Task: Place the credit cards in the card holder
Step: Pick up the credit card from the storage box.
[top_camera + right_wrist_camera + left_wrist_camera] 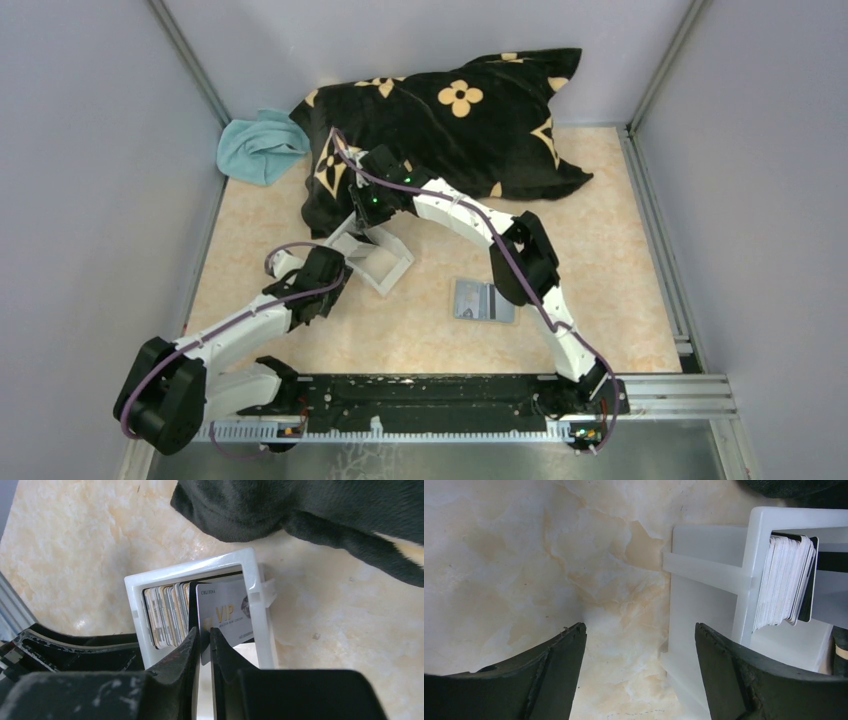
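A stack of credit cards (164, 614) stands on edge in a white tray (190, 570). My right gripper (204, 636) is shut on the outermost card, a silver VIP card (227, 611), at its lower edge; the card is still inside the tray. In the top view the right gripper (362, 228) reaches down over the tray (385, 268). My left gripper (640, 630) is open and empty, hovering over bare table just beside the tray (704, 565) and the card stack (781, 582); it shows in the top view (330, 280) too. The card holder (483, 300) lies open on the table, grey inside up, right of the tray.
A black pillow with tan flower prints (450, 125) lies at the back, close to the tray's far side (300, 510). A teal cloth (258, 148) sits at the back left. Grey walls enclose the table on three sides.
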Controlling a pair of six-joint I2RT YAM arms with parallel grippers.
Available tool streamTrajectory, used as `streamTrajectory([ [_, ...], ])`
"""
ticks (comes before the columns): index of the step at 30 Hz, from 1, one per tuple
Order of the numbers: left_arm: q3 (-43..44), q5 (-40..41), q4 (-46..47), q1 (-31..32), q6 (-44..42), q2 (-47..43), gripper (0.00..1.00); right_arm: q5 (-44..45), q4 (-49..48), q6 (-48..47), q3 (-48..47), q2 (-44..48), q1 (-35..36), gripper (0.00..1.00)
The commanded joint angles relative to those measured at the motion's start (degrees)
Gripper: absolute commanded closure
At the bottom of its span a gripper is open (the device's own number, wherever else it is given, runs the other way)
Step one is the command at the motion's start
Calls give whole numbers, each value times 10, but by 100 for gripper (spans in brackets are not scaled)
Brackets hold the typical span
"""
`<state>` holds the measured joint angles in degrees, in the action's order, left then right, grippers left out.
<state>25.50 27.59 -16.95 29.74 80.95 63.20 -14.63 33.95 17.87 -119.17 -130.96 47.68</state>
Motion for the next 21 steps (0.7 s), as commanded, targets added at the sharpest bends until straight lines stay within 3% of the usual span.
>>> streamTrajectory([
  [1,35,5,-36,-4,-28,-6,14,37,-20,-17,11,65,1,91],
  [7,96,18,-69,-3,-75,3,12,116,-33,-38,51,105,3,100],
  [16,166,34,-90,2,-148,3,11,185,-81,-56,132,185,9,100],
  [21,207,9,-64,6,-238,-4,11,200,-97,-52,183,253,9,100],
])
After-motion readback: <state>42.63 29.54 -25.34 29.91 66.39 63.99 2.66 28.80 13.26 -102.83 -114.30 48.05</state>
